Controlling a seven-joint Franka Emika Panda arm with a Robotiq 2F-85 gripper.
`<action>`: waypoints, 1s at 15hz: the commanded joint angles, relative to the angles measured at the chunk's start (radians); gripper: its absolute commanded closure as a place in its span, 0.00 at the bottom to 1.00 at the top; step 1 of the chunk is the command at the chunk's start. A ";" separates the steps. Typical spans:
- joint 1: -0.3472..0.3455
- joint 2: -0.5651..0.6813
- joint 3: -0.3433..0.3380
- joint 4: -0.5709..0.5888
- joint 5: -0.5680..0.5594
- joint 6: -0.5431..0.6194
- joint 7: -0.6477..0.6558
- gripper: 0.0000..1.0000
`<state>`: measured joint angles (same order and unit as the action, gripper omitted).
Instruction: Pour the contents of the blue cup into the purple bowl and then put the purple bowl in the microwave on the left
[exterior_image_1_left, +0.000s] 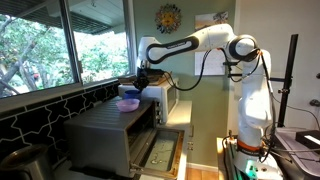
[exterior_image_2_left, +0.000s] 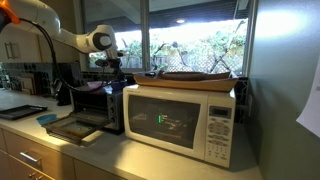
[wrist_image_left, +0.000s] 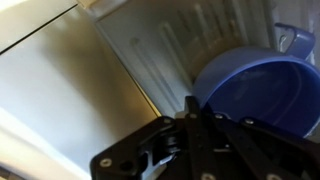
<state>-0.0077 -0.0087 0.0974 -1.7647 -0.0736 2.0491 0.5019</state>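
The purple bowl (exterior_image_1_left: 128, 103) (wrist_image_left: 255, 90) sits on top of the dark-grey microwave (exterior_image_1_left: 105, 135) (exterior_image_2_left: 100, 103), whose front door (exterior_image_1_left: 160, 152) hangs down open. My gripper (exterior_image_1_left: 141, 84) (exterior_image_2_left: 113, 70) (wrist_image_left: 193, 103) reaches in from above. Its fingers are shut together on the blue cup's near-left rim in the wrist view. The cup and its handle fill the right of that view.
A white microwave (exterior_image_1_left: 166, 100) (exterior_image_2_left: 180, 122) stands right beside the dark microwave on the counter, with a flat tray (exterior_image_2_left: 195, 78) on top. Windows run behind both. The open door (exterior_image_2_left: 70, 128) juts out over the counter's front.
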 joint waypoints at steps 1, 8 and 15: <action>0.026 0.011 -0.013 0.065 -0.051 -0.093 -0.063 0.99; 0.078 0.035 0.019 0.245 -0.180 -0.385 -0.271 0.99; 0.123 0.036 0.038 0.281 -0.228 -0.436 -0.327 0.96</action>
<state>0.1058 0.0247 0.1439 -1.4903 -0.3014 1.6178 0.1750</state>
